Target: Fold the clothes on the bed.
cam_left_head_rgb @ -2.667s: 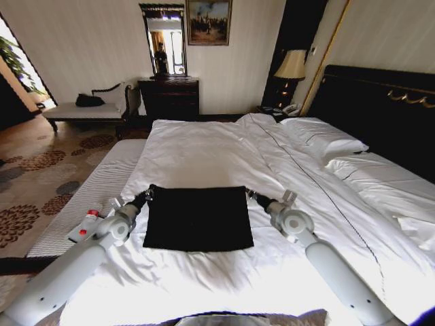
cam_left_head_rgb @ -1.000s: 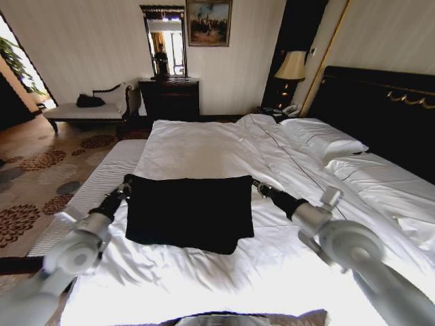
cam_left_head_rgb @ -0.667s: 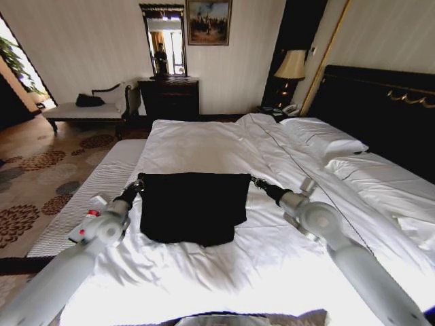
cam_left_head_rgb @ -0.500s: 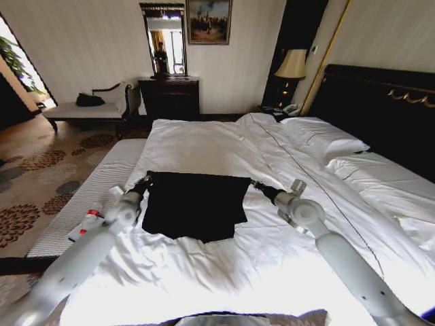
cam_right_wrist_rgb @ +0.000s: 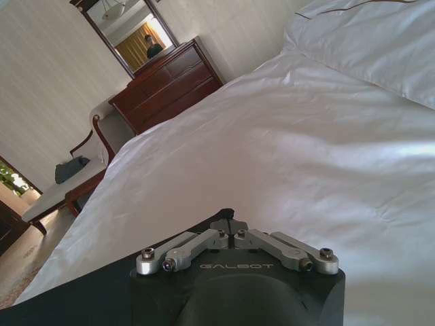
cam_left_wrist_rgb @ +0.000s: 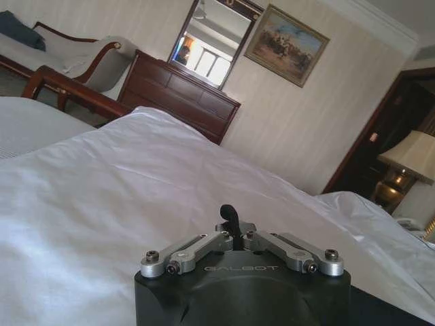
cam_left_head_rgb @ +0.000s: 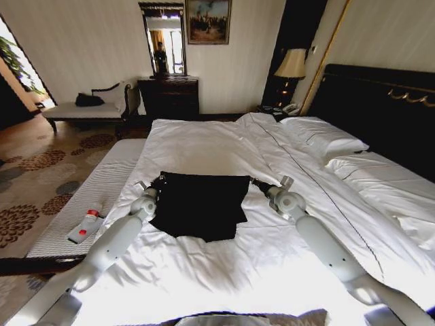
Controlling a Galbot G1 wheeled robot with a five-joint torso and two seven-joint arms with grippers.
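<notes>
Left pincer point(cam_left_head_rgb: 160, 180) and right pincer point(cam_left_head_rgb: 256, 183) grip the black T-shirt's point(cam_left_head_rgb: 198, 205) far corners on the bed point(cam_left_head_rgb: 204, 146).

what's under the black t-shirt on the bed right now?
The black T-shirt lies folded on the white duvet of the bed; the left gripper and right gripper pinch its far corners. Any lettering is hidden.

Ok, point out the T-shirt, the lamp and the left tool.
T-shirt point(cam_left_head_rgb: 200, 204), head view, middle of the fabric.
Lamp point(cam_left_head_rgb: 291, 65), head view, its shade.
Left tool point(cam_left_head_rgb: 159, 180), head view, at the T-shirt's corner.
</notes>
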